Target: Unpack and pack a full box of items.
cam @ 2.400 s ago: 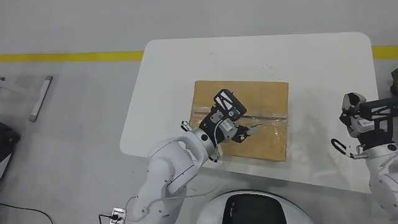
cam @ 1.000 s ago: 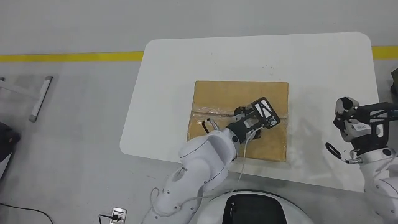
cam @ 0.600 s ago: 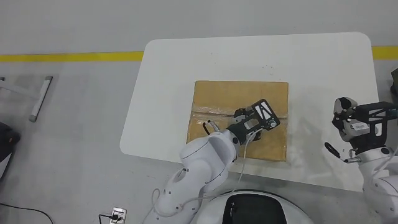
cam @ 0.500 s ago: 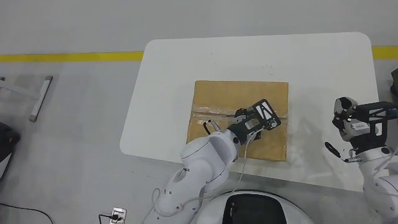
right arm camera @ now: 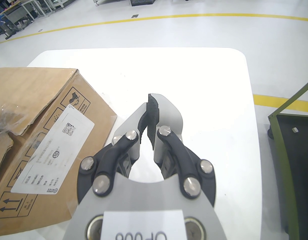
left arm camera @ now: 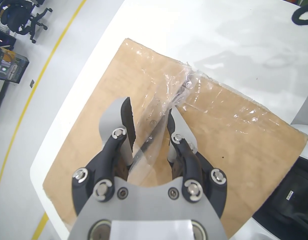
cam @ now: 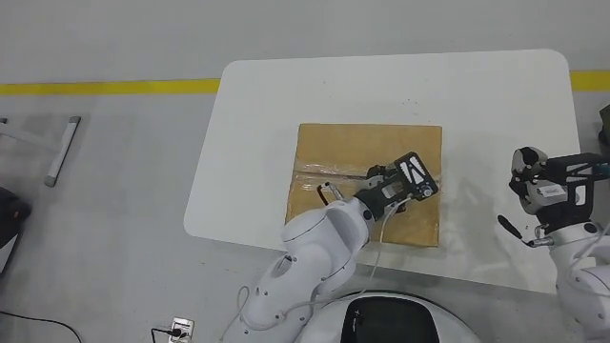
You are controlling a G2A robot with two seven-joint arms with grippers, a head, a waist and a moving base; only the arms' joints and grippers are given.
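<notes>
Box (cam: 367, 183) sits on white surface (cam: 477, 95), right under left fingers (left arm camera: 126, 116). Flaps closed, nothing taken out, so task looks to be at its very start: opening, emptying, repacking all left to do. Clear tape (left arm camera: 174, 86) along centre seam runs btwn left fingers, which are apart w/ nothing gripped. Tape is wrinkled and torn just ahead of tips. Right fingers (right arm camera: 151, 116) together, empty, box apart from them, off to one side. White label (right arm camera: 53, 151) w/ codes + handling symbols on box wall; print too small to read.

Glossy white arms (cam: 315, 248); each grey tool (left arm camera: 149, 106) has black links, silver screws.
</notes>
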